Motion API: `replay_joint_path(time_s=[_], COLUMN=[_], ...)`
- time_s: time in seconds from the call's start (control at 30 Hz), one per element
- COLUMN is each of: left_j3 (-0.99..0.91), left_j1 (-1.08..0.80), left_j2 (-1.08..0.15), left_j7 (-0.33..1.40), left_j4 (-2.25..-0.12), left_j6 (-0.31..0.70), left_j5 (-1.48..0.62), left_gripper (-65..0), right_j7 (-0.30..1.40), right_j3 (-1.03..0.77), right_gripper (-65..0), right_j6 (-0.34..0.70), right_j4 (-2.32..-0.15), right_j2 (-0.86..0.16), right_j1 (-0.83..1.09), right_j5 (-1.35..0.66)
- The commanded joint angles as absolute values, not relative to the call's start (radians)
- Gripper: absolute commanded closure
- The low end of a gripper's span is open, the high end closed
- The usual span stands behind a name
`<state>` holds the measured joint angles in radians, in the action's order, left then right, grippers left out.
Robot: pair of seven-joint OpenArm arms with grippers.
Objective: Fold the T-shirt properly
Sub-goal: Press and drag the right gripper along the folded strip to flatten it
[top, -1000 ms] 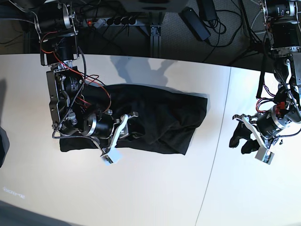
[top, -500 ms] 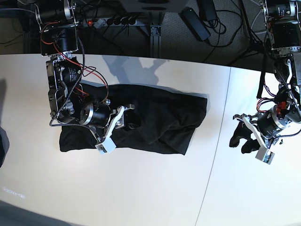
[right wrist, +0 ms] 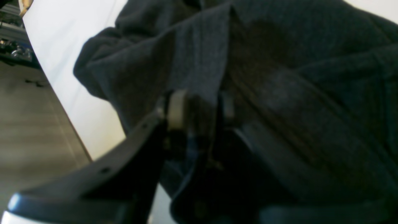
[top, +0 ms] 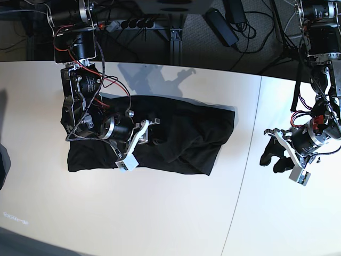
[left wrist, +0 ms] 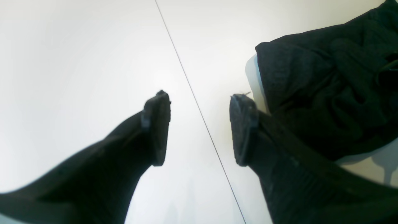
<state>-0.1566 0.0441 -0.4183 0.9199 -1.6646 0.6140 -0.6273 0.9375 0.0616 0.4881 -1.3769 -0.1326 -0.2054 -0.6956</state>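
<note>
The black T-shirt (top: 197,133) lies crumpled in a wide band across the white table (top: 176,213). My right gripper (top: 154,137) sits low on its middle-left part. In the right wrist view its two fingers (right wrist: 177,109) are around a raised fold of the T-shirt (right wrist: 279,62), but that gripper (right wrist: 202,109) is not yet shut on the cloth. Off to the right of the shirt, my left gripper (top: 270,160) hovers over bare table. In the left wrist view it (left wrist: 200,127) stands open with nothing between its pads (left wrist: 157,127), and the T-shirt's edge (left wrist: 326,93) lies beyond them.
A thin seam (top: 242,165) splits the table into two panels just right of the shirt. A power strip (top: 130,24) and cables hang behind the far edge. A dark object (top: 2,165) pokes in at the left border.
The right arm has shifted slightly toward the far side and right over the shirt, and its fingers have stayed about as far apart as before. The left arm has stayed put.
</note>
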Motion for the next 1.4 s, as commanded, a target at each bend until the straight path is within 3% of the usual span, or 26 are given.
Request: replay_joint_path(time_s=[0.0, 0.07, 0.73, 1.07, 1.37], left_j3=[-0.163, -0.163, -0.163, -0.163, -0.163], left_j1=[0.060, 0.060, 0.060, 0.060, 0.060], left_j2=[-0.432, -0.432, -0.432, -0.432, -0.432], left_j7=[0.902, 0.902, 0.902, 0.910, 0.910], left_j4=[-1.682, -1.682, -1.682, -1.682, -1.682], left_j6=[0.609, 0.609, 0.609, 0.610, 0.610], left_j5=[-0.648, -0.648, -0.648, -0.648, -0.648], left_gripper=[-33.9, -33.9, -33.9, -33.9, -33.9], right_j7=[0.916, 0.916, 0.920, 1.056, 1.059], right_j3=[0.059, 0.059, 0.058, -0.029, -0.123], right_gripper=[-7.5, 0.0, 0.0, 0.0, 0.0], right_j6=[0.546, 0.546, 0.546, 0.546, 0.546], right_j4=[-1.391, -1.391, -1.406, -1.571, -1.581], right_j2=[-0.133, -0.132, -0.139, -0.209, -0.272], right_j1=[-0.227, -0.227, -0.227, -0.226, -0.194], right_j5=[-0.718, -0.718, -0.719, -0.831, -0.868])
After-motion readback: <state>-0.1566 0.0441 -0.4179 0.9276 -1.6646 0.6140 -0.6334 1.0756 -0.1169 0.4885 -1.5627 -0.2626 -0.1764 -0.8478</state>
